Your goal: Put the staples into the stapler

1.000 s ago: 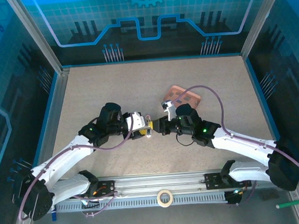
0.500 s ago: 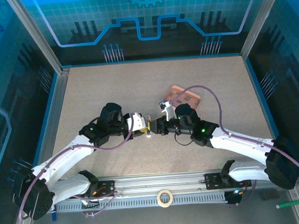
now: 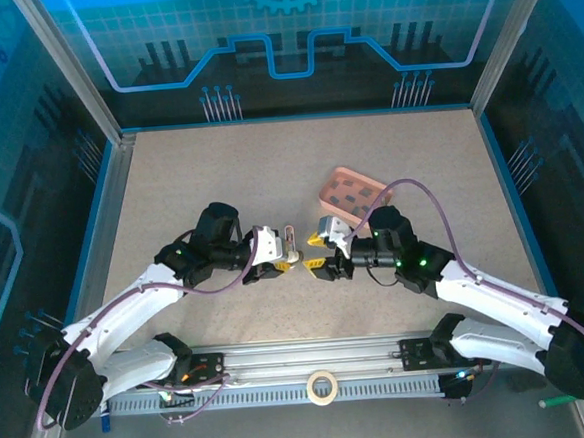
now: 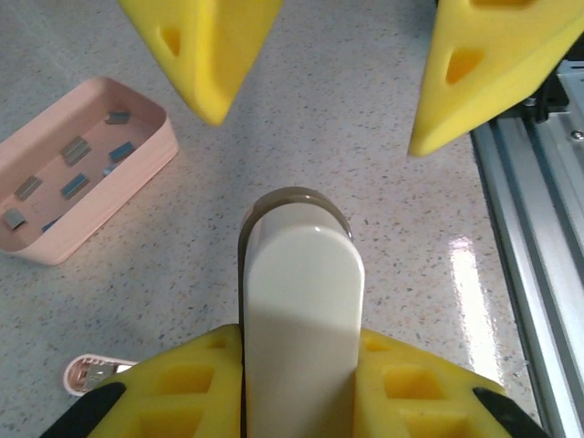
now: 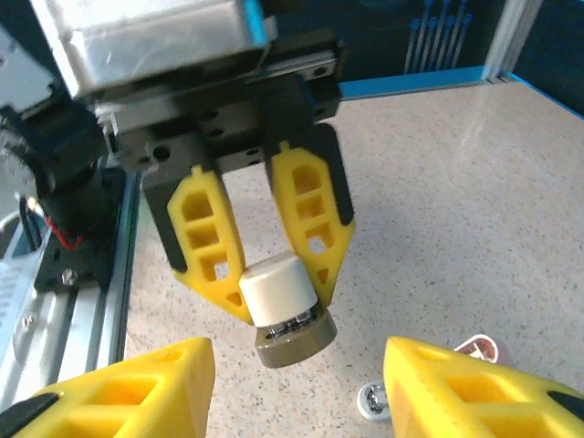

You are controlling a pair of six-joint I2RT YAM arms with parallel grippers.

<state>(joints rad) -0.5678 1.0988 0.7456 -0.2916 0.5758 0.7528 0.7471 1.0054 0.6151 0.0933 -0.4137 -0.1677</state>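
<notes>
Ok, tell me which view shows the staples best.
Left wrist: the staples lie as separate grey strips inside the pink tray, each easy to tell apart. Top external shows them as tiny dark specks in that tray.

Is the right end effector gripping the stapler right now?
No: the right end effector stands partly open and clear of the stapler, which sits clamped in the left end effector.
</notes>
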